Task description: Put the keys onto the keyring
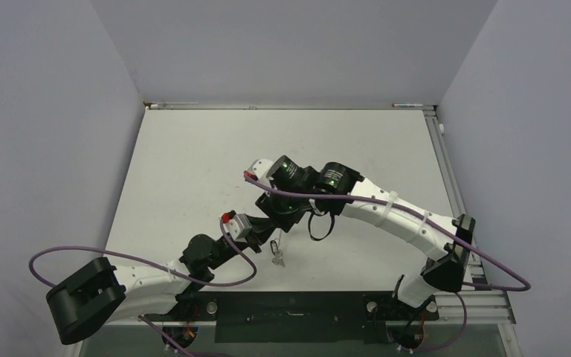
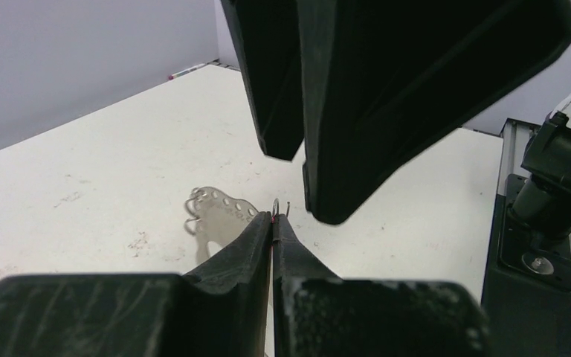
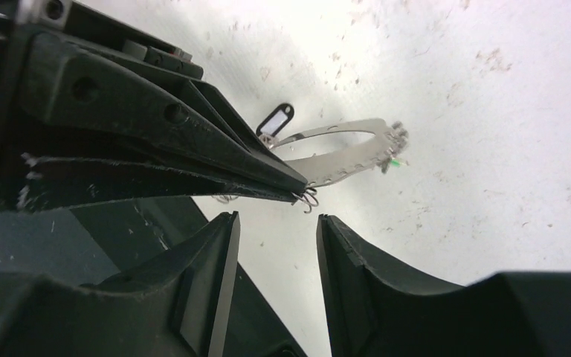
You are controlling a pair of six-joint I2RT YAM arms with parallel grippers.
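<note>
**Visitor:** Silvery bits above that pale desk [image 1: 193,163]. Are those the keys?

**Me:** Yes. The keys [image 2: 223,214] hang in the air just beyond the tip of my left pincer [image 2: 273,223]. From there they read as one thin metal shape with a row of small holes. I cannot tell one key from the next. I also cannot tell whether they touch the tip or hang just clear of it.

**Visitor:** And the left pincer itself?

**Me:** Clenched, its two dark fingers pressed flat against each other. A thin curl of wire pokes out of the very tip, pinched there. That is the keyring [image 3: 309,199], and only a little of it shows past the fingers.

**Visitor:** Where is your other one?

**Me:** My right pincer [image 3: 276,218] hangs just above that same left tip, pointing down at it. It is released, with its fingers standing apart and nothing between them. The wire curl sits just off the mouth of the gap, not inside it.

**Visitor:** Anything else close by?

**Me:** A small black tag [image 3: 275,119] with a white window. It is just behind the left tip, close beside the keys.
</note>
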